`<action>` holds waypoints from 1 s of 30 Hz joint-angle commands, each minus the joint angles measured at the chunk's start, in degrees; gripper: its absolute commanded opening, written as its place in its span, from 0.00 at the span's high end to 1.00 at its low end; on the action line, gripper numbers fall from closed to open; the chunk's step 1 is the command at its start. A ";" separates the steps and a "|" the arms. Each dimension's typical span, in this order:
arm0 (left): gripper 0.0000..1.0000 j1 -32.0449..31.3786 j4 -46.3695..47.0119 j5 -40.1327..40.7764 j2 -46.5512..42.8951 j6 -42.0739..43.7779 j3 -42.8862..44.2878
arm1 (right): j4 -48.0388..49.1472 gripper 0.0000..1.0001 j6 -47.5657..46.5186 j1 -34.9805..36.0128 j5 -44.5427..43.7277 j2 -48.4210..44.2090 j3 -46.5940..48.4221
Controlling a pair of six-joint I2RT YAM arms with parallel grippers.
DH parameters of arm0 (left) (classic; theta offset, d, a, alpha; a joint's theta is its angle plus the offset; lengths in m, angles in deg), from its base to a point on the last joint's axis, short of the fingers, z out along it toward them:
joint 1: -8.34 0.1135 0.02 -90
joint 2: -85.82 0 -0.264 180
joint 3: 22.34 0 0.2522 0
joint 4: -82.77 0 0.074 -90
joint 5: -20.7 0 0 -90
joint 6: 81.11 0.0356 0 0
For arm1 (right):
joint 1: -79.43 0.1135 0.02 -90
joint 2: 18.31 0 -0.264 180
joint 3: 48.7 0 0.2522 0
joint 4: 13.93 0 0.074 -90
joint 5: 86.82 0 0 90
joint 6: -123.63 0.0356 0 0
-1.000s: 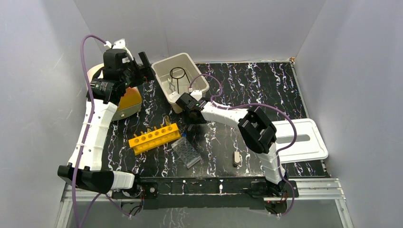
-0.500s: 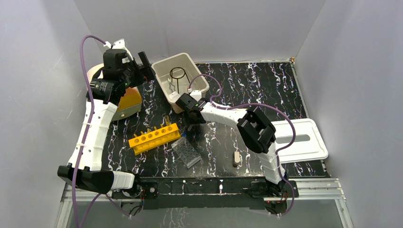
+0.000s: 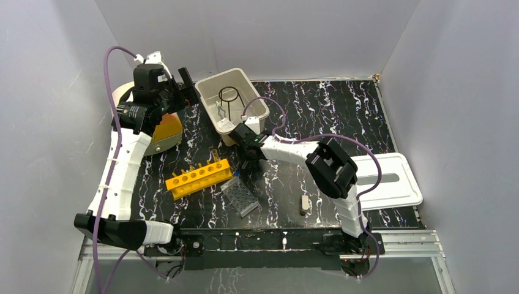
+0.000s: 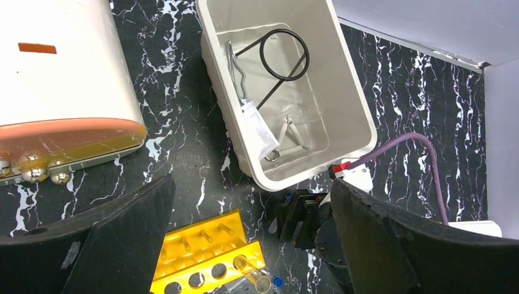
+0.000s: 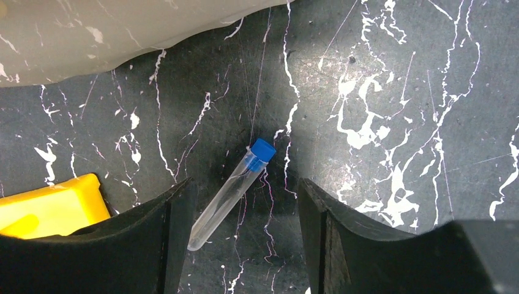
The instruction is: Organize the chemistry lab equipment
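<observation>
As the overhead view shows, tub (image 3: pixel 205 86) stands toward the tabletop's (image 3: pixel 367 122) far edge, with the right claw (image 3: pixel 243 158) low just nearside of it.
Left wrist: left claw (image 4: pixel 251 184) spread wide, empty, above the tub, which holds wire ring (image 4: pixel 284 55) and bag (image 4: pixel 257 125).
Right wrist: right claw open, straddling blue-capped tube (image 5: pixel 229 196) lying on the tabletop.
Step, judged: tube pickup. Next move needs only closure.

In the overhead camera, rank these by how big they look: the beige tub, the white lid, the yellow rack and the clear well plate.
1. Beige tub and white lid: about alike. The right arm covers part of the lid, so I won't rank them.
2. Yellow rack.
3. Clear well plate.
</observation>
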 commanded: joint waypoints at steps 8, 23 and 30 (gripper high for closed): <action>0.02 0.23 0.36 0.32 -1.49 0.40 0.11 | 5.31 0.27 -1.63 0.69 0.92 -2.76 -4.77; 0.02 0.20 0.32 -0.20 -1.71 -0.08 -0.21 | 7.36 0.25 -3.05 2.18 -1.64 -4.70 -8.55; 0.02 0.19 0.28 -0.75 -2.43 -0.64 -0.76 | 3.86 0.47 -1.97 2.13 -2.78 -5.56 -9.23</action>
